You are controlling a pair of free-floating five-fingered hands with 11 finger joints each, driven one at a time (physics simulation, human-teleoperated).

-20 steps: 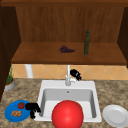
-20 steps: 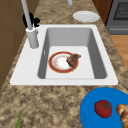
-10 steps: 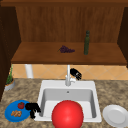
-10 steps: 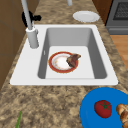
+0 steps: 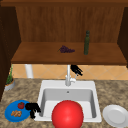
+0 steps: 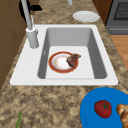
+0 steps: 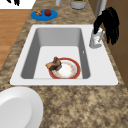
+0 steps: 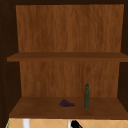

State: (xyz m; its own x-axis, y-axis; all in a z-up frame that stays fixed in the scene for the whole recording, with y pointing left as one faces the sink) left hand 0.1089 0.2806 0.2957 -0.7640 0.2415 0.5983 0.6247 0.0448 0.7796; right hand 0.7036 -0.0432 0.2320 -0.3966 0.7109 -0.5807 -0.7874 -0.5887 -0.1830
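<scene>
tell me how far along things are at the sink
Done: the red-rimmed plate lies in the sink with brown food on it. In hand: the right hand is at the faucet. The left hand hangs by the blue plate.

Flat even render light, soft blur throughout, faint shadows, no glare.

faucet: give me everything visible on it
The faucet is pale grey, metal by its look: a thick round base on the white sink's back rim, near the middle, with a thin upright spout rising toward the shelf. A small lever juts from the base on the side toward the right hand. That hand hangs at the spout, fingers drooping down by the lever; whether they touch it cannot be told. No water shows.
</scene>
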